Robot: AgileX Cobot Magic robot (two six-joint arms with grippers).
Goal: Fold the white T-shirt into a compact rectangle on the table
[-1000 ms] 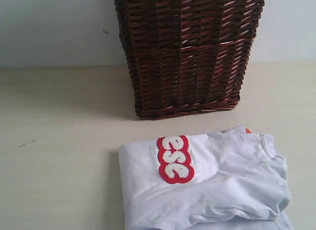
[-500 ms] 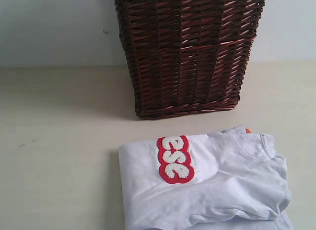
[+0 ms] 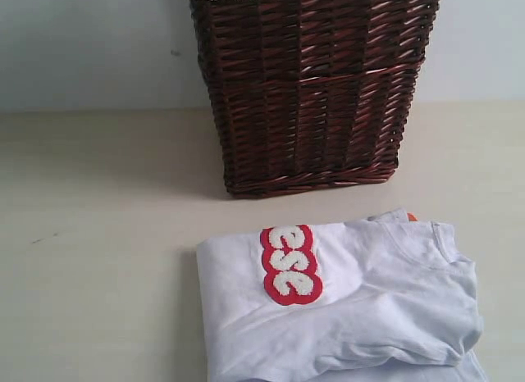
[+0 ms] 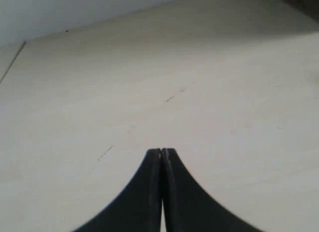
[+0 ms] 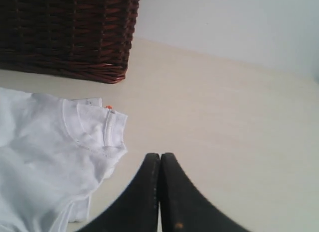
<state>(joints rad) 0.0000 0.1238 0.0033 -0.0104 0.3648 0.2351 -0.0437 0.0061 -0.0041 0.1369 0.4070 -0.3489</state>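
The white T-shirt (image 3: 361, 308) lies folded on the table (image 3: 98, 234) at the lower right of the exterior view, red-outlined fluffy letters (image 3: 290, 264) facing up and the collar toward the right. In the right wrist view the T-shirt (image 5: 45, 152) shows its collar and small orange tag (image 5: 108, 107). My right gripper (image 5: 160, 156) is shut and holds nothing, over bare table beside the collar. My left gripper (image 4: 161, 151) is shut too, with nothing in it, above bare table (image 4: 199, 92). Neither gripper shows in the exterior view.
A dark brown wicker basket (image 3: 312, 87) with a white lace rim stands behind the shirt, against the pale wall; its base (image 5: 65, 38) appears in the right wrist view. Faint dark scuffs (image 4: 174, 96) mark the tabletop.
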